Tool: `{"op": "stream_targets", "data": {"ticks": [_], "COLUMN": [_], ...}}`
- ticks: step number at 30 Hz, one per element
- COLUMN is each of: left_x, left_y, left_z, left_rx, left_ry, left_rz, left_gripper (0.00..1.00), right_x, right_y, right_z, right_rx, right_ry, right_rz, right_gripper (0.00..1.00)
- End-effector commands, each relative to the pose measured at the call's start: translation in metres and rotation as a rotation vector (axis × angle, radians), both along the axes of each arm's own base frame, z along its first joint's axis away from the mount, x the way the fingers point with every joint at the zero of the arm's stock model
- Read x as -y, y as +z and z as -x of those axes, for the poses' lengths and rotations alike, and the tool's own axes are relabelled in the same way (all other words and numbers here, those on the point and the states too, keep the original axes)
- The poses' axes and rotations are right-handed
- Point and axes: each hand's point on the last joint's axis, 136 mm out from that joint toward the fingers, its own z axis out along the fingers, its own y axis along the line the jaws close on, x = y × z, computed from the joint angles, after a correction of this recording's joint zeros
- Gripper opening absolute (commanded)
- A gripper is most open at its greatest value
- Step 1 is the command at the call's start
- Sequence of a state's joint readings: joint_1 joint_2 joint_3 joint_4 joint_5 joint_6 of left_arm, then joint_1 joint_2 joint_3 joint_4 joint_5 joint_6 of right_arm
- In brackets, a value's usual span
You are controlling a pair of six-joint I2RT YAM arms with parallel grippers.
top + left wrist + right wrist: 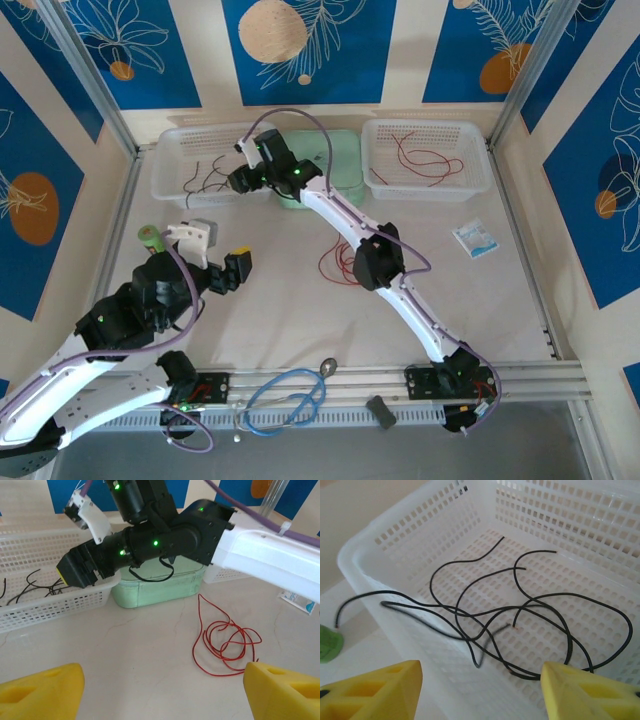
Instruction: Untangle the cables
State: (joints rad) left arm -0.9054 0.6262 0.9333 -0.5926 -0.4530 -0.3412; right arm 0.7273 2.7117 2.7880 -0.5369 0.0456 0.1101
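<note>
We found the right hand (480, 692) with fingers apart and empty, above the black cables (492, 611) in the left basket (365, 555), one end draped over its rim. The left hand (162, 692) was likewise apart and empty, near a red cable (225, 645) coiled on the counter (140, 645). Further red cables (425, 160) lay in the right basket (478, 130).

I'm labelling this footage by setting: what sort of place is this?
Probably a robot test cell: pale table framed by aluminium posts, blue leaf-print wall panels, white perforated plastic baskets holding thin wires.

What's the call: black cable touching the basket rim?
Touching. Right wrist view: one black cable drapes over the white basket at its near rim, its end hanging outside.
</note>
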Motion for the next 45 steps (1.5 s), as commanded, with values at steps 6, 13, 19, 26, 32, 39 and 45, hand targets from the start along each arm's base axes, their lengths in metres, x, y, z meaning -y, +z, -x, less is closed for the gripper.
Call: {"op": "stream_targets", "data": {"ticks": [6,13,19,26,32,39,45], "left_x": [-0.011,-0.019,-0.011,0.018,0.050,0.086,0.121], "left_y": [0.008,0.003,-0.001,-0.017,-0.044,-0.099,-0.157], "left_z": [-0.001,-0.004,-0.006,-0.013,-0.023,-0.035,-0.045], "left_rx": [-0.023,-0.042,-0.055,-0.118,-0.228,-0.441,-0.640], "left_ry": [0.065,0.116,0.091,0.014,-0.039,0.001,0.031], "left_rz": [0.004,-0.037,-0.056,-0.121,-0.160,-0.139,-0.172], "left_gripper": [0.82,0.82,0.82,0.83,0.83,0.80,0.71], "right_x": [0.000,0.015,0.055,0.119,0.189,0.262,0.299], "right_y": [0.069,0.080,0.093,0.088,0.061,0.016,-0.001], "right_z": [0.041,0.060,0.069,0.098,0.136,0.179,0.204], "right_rx": [-0.047,-0.168,-0.239,-0.275,-0.390,-0.523,-0.555], "right_ry": [0.085,0.095,-0.014,-0.199,-0.365,-0.517,-0.569], "right_rz": [-0.074,-0.088,-0.031,0.085,0.098,0.131,0.133], "right_gripper": [0.64,0.58,0.53,0.53,0.50,0.49,0.49]}}
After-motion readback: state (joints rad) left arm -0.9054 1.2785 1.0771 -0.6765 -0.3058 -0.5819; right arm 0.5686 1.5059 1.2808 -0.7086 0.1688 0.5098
